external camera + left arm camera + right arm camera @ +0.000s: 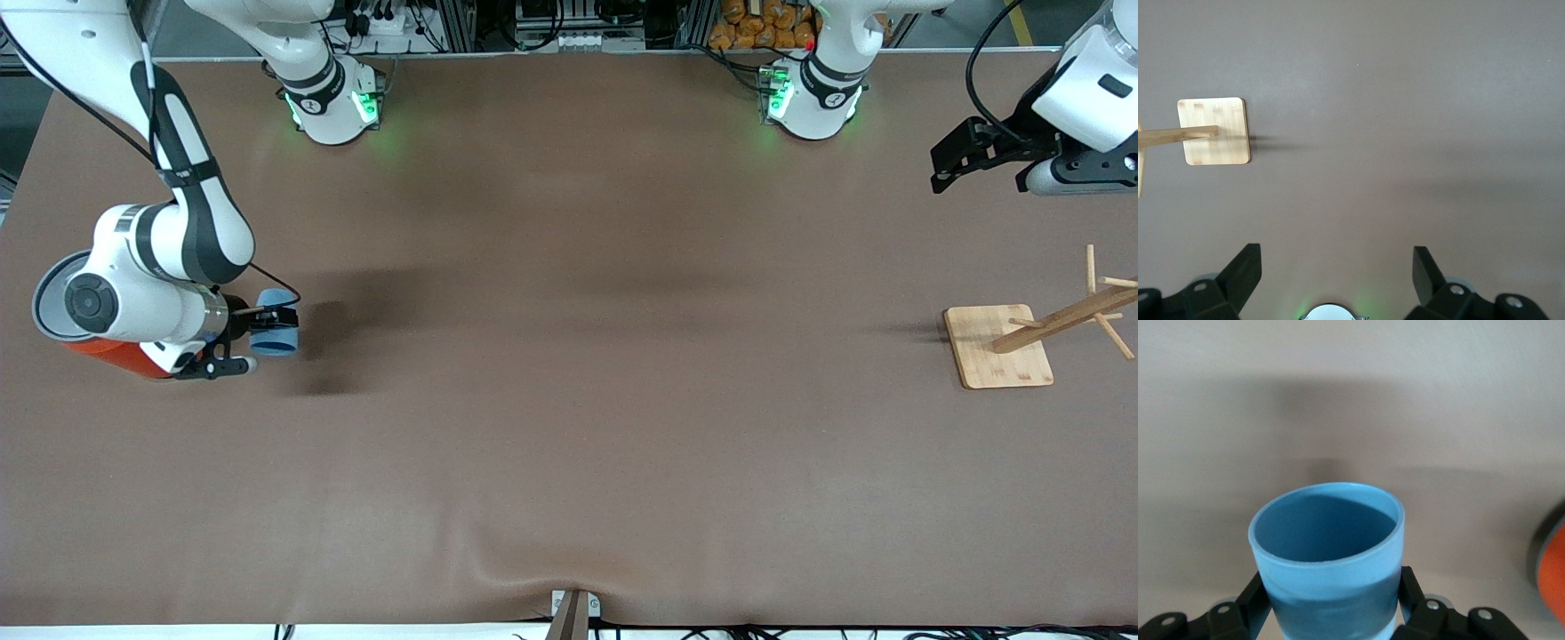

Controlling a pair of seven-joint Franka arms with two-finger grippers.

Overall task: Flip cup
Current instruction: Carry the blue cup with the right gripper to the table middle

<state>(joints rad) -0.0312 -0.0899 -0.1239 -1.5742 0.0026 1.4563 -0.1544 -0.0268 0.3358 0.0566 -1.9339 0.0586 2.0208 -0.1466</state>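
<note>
Right pincer [267, 336] clamps cup [274, 333] on its side, well above surface [569, 400], 9 o'clock end. Roll wrist slowly, grip firm. Left pincer [956, 164] open, waiting.

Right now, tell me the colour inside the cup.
Darker blue inside the light blue cup; the right wrist view shows it best.

A table [569, 427] covered in plain brown cloth is carrying the scene; the cloth is puckering into a small fold at the edge nearest the front camera. A wooden stand [997, 345] with a square base and pegged post is sitting on it toward the left arm's end. An orange can [116, 354] is showing at the right arm's end, largely hidden by that arm.
</note>
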